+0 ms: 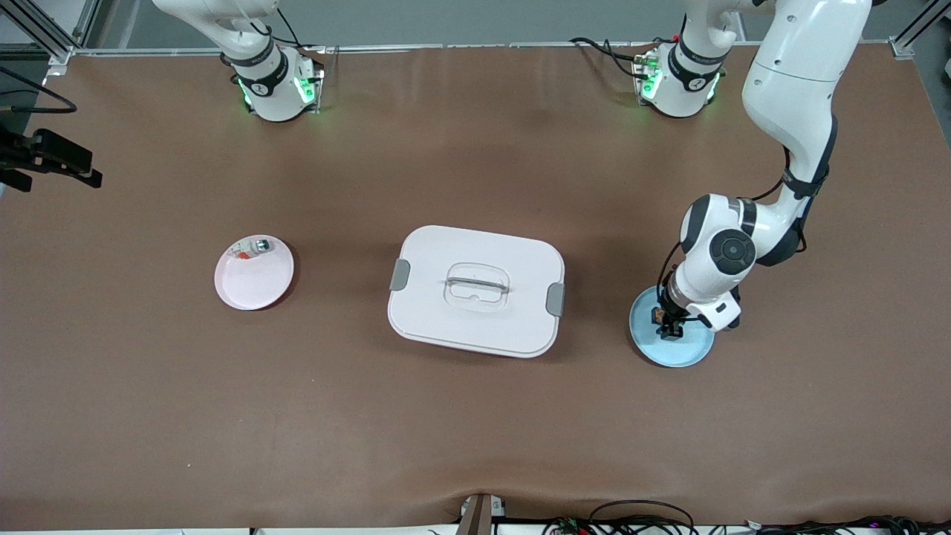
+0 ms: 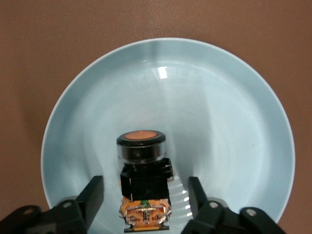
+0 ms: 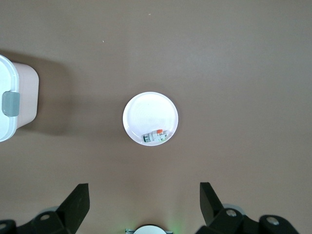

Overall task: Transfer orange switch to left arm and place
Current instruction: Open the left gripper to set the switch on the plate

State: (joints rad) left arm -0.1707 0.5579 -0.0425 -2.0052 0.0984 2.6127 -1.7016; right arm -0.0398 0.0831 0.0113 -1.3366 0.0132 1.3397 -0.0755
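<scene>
The orange switch point(image 2: 144, 175), black with an orange cap, rests on the blue plate point(image 2: 219, 122) toward the left arm's end of the table. My left gripper point(image 2: 145, 195) is low over it, open, with one finger on each side and a gap at both. In the front view the left gripper point(image 1: 669, 327) is down on the blue plate point(image 1: 687, 349), with the switch point(image 1: 660, 316) between its fingers. My right gripper point(image 3: 144, 190) is open and empty, held high above the table near the pink plate point(image 3: 150, 114); it is at the left edge of the front view. The white box point(image 1: 475, 290) stands mid-table between the two plates.
The pink plate point(image 1: 252, 282) lies toward the right arm's end and holds a whitish small part point(image 1: 252, 247) with a bit of orange. The box's corner point(image 3: 12, 97) shows in the right wrist view. My right gripper point(image 1: 44, 156) juts in at the table's edge past the pink plate.
</scene>
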